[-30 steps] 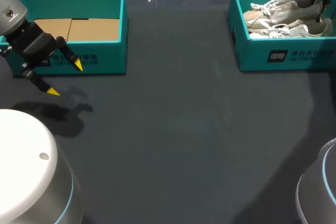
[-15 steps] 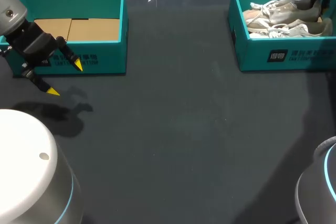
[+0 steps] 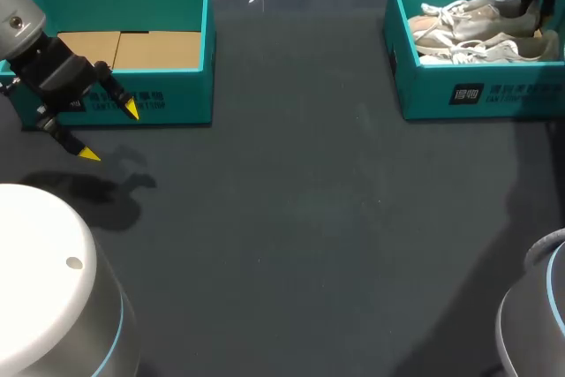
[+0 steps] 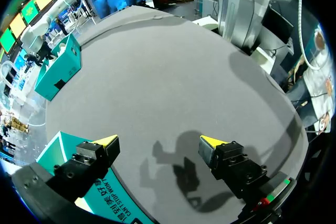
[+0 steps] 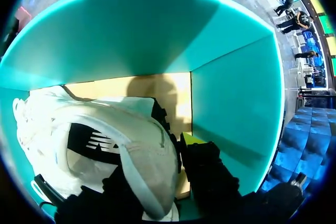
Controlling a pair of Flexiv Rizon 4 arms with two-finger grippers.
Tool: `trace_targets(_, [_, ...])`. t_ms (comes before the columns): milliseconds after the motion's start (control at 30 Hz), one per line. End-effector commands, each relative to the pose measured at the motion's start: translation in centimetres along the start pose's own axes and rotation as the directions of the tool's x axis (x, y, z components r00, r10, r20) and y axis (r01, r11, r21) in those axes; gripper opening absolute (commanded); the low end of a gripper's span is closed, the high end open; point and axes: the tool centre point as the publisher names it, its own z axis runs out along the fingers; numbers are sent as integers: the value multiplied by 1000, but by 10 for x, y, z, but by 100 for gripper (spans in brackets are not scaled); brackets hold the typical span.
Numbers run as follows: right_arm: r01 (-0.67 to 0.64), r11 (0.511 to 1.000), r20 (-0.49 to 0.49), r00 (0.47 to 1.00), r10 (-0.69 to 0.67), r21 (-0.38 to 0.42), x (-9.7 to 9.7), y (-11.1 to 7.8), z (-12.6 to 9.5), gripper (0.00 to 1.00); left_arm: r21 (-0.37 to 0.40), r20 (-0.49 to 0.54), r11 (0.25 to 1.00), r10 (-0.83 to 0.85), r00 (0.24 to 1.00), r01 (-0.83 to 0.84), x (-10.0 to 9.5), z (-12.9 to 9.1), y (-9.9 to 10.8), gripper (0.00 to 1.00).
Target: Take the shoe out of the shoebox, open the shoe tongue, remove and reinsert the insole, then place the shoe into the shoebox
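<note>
The right arm has dipped slightly and the grey shoe [image 3: 477, 11] in its grasp has hardly shifted; the left arm has not moved. The right gripper [image 5: 160, 177] is down inside the teal shoebox [image 3: 477, 94] at the far right of the table [image 3: 309, 218], its jaws clamped on that shoe's heel. A second shoe [image 3: 485, 49] lies just beside it on the near side. The left gripper [image 3: 108, 132] hangs with jaws spread wide and nothing between them, just near of the other box [image 3: 177, 99] at far left
</note>
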Motion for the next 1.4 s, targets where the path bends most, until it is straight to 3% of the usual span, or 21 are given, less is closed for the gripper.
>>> trace_targets(33, [-1,1000,-4,1000,1,8,-2,4,0,29,-2,0,1000,1,1000,-1,1,-1,0,100])
trace_targets(367, [-5,1000,-16,1000,5,7,-5,0,-2,41,-2,0,1000,1,1000,-1,1,-1,0,100])
trace_targets(733, [2,1000,-55,998,-3,-5,0,-13,-27,50,-2,0,1000,1,1000,-1,1,-1,0,100])
trace_targets(1067, [14,1000,-85,996,-15,-15,10,-28,-68,92,-2,0,1000,1,1000,-1,1,-1,0,100])
trace_targets(1200, [16,1000,-83,996,-18,-23,13,-35,-86,100,-2,0,1000,1,1000,-1,1,-1,0,100])
trace_targets(1400, [26,999,-109,994,-29,-34,15,-45,-109,100,-2,0,1000,1,1000,-1,1,-1,0,100])
